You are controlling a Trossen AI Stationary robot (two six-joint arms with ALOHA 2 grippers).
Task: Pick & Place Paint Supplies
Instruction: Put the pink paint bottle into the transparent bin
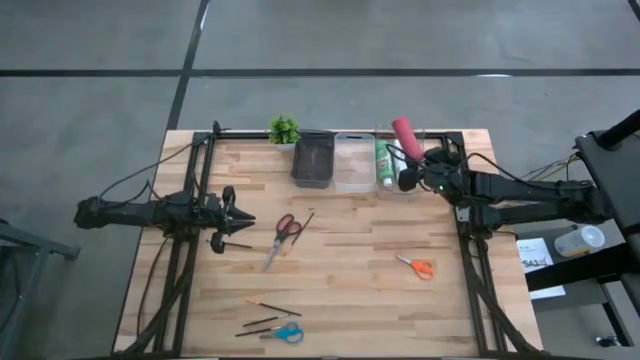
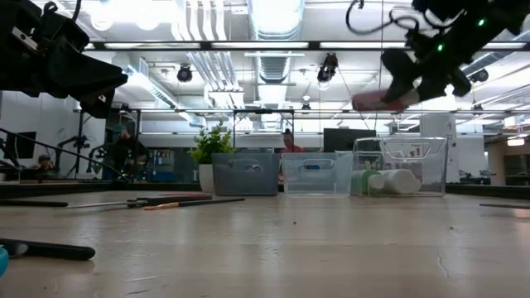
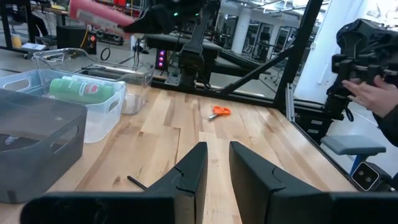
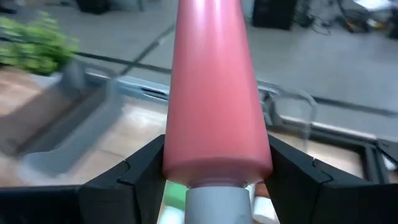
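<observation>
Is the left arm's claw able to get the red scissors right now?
Probably yes. The left claw holds nothing, its fingers slightly apart, and the red scissors lie flat on bare table just ahead of it, with only a thin brush beside them. The right claw is busy with the pink tube.

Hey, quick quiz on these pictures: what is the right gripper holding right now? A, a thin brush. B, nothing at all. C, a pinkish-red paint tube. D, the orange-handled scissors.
C: the right gripper is clamped on both sides of the pinkish-red paint tube, holding it up above the clear bin at the back of the table, while the orange-handled scissors lie on the wood.
</observation>
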